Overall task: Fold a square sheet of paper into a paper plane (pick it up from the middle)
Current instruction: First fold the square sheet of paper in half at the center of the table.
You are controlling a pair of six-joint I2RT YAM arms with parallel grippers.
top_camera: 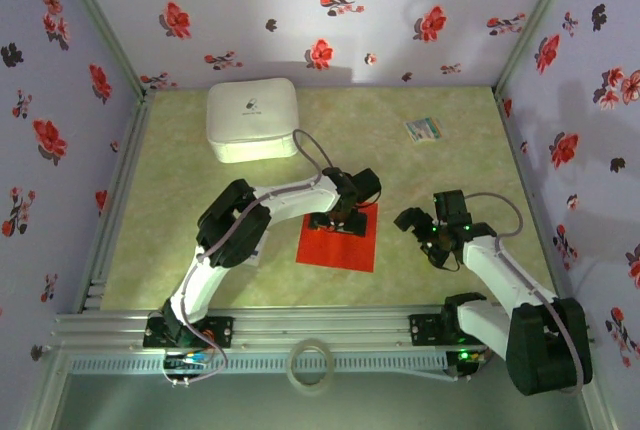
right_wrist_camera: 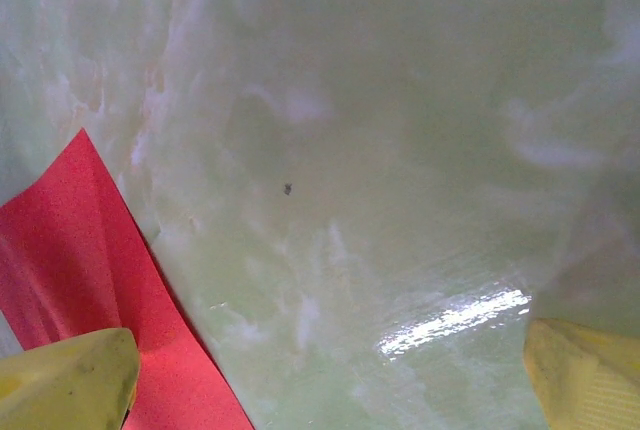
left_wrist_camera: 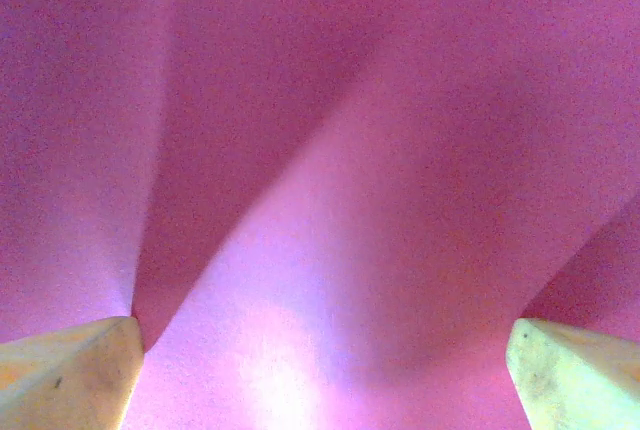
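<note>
Top external view: square sheet of paper (top_camera: 340, 246) directly beneath wide-apart left pincer (top_camera: 337, 221), just left of wide-apart right pincer (top_camera: 420, 235).

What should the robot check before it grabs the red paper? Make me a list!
1. Left gripper open: ok, jaws spread wide just above the square sheet of paper.
2. Left gripper over the sheet's middle: cannot tell; from above it sits over the far half.
3. Right gripper open: ok.
4. Right gripper out of the way: ok, beside the sheet's edge, mostly over bare table.
5. Sheet lying flat: cannot tell; shaded ridges show up close.
6. White box and small card apart from the sheet: ok.
</note>
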